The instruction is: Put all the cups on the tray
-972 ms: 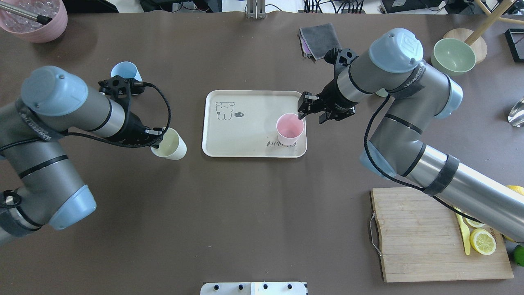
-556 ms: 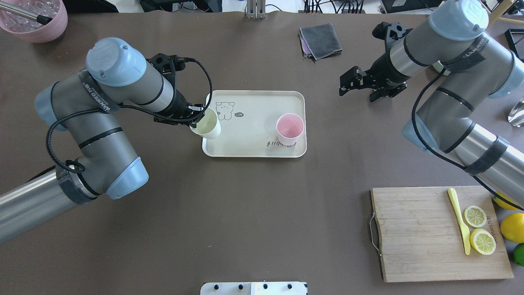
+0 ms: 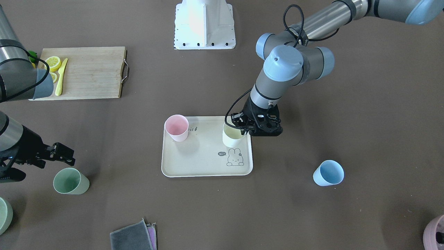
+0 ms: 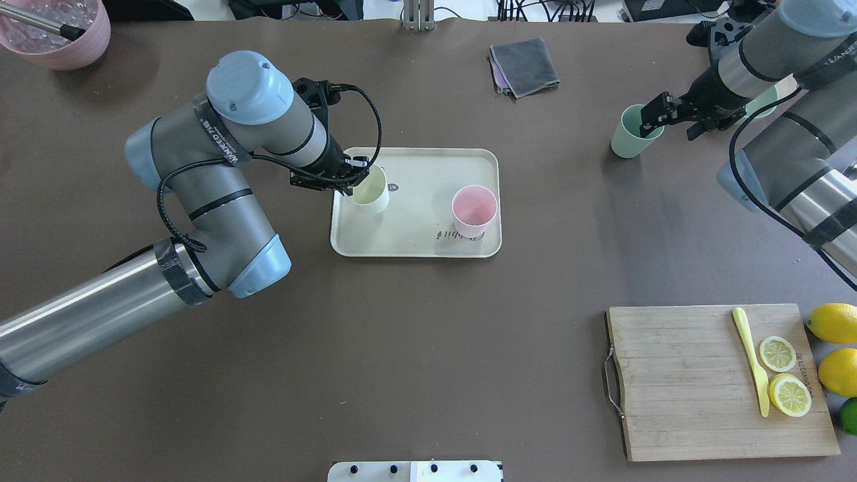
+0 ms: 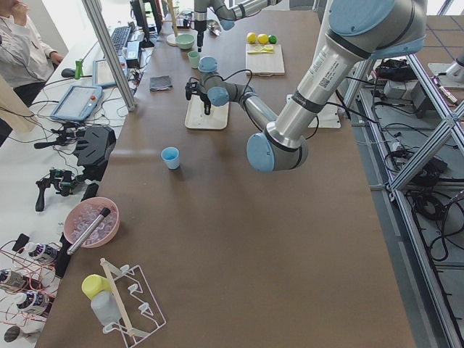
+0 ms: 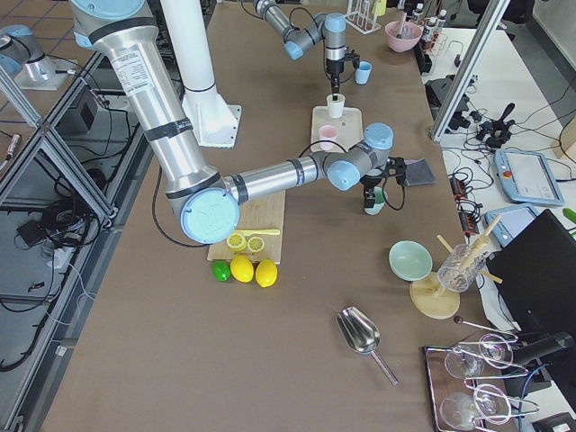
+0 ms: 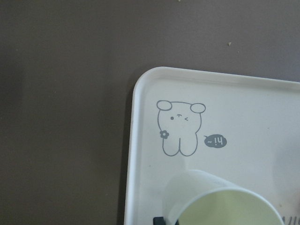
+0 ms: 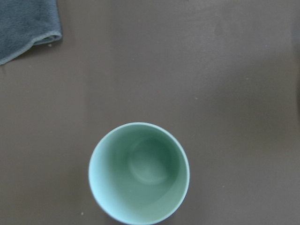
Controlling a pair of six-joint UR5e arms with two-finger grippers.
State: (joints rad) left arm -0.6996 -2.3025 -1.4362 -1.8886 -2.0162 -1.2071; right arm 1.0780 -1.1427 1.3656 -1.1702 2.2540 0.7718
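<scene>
The cream tray (image 4: 422, 234) lies mid-table. The pink cup (image 4: 474, 211) stands upright on its right part. My left gripper (image 4: 353, 186) is shut on the rim of the cream-yellow cup (image 4: 369, 192), over the tray's left part by the bunny drawing (image 7: 180, 126); I cannot tell if it touches the tray. The green cup (image 4: 631, 132) stands on the table far right of the tray. My right gripper (image 4: 654, 115) is open just beside and above it, and the cup shows in the lower middle of the right wrist view (image 8: 139, 173). The blue cup (image 3: 328, 173) stands alone on the table; the left arm hides it in the overhead view.
A wooden cutting board (image 4: 676, 381) with lemon slices and a yellow knife lies at the near right, whole lemons (image 4: 832, 323) beside it. A grey cloth (image 4: 523, 65) lies at the far middle. A pink bowl (image 4: 60, 37) sits at the far left corner, a green bowl (image 3: 3, 215) near the right arm.
My left arm carried the cream-yellow cup from the table left of the tray onto the tray's left part. My right gripper left the pink cup and moved right and away to the green cup.
</scene>
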